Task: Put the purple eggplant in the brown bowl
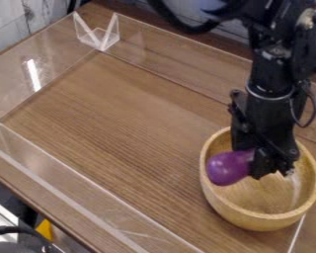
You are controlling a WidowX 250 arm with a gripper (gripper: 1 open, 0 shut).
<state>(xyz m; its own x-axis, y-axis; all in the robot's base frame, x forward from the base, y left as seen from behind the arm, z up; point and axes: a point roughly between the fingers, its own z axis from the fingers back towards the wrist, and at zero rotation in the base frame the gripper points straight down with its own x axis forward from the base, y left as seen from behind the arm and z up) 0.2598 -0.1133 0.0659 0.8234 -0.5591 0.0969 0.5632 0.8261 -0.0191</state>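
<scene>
One step left: gripper clamping purple eggplant, hanging over brown bowl at lower right; letting go remaining.

A: Arm pose?
B: Black arm comes down from the top right, wrist vertical, gripper pointing straight down.
A: Jaws?
B: Partly closed, clamped on the purple eggplant.

The arm is black all over, built of blocky, stacked segments with a matte finish. A thin black cable loops out beside the wrist, above the gripper. The gripper is black too, with a boxy body and short, dark fingers below it.
</scene>
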